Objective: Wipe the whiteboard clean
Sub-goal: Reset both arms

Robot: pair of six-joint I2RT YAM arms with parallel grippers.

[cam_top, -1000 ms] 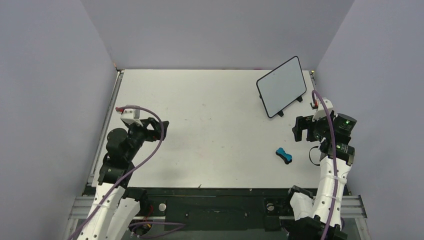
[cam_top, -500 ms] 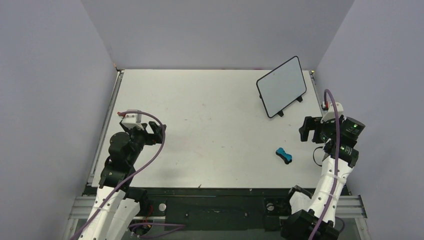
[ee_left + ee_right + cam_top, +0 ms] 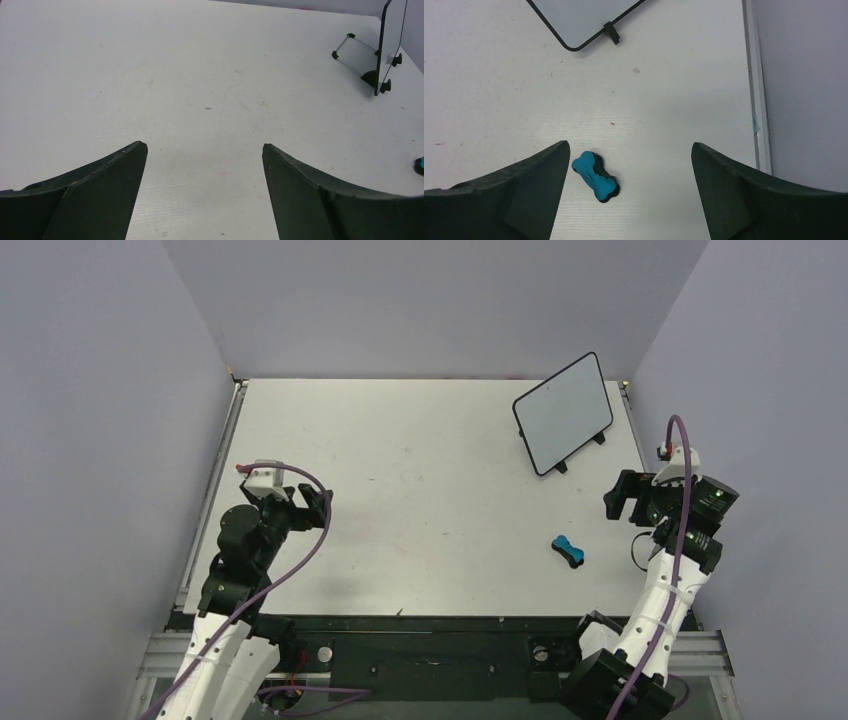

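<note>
Whiteboard point(image 3: 563, 412) standing propped on counter point(image 3: 420, 490), blue eraser point(image 3: 568, 550) lying nearby, left and right jaws gaping wide, gripping nothing.

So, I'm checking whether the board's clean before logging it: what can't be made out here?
Faint marks on the whiteboard: too small in the top view, edge-on in the left wrist view, cropped by the right wrist view's top edge.
The blue eraser: cropped by the left wrist view's right edge.
The stand: mostly behind the whiteboard in the top view.
</note>
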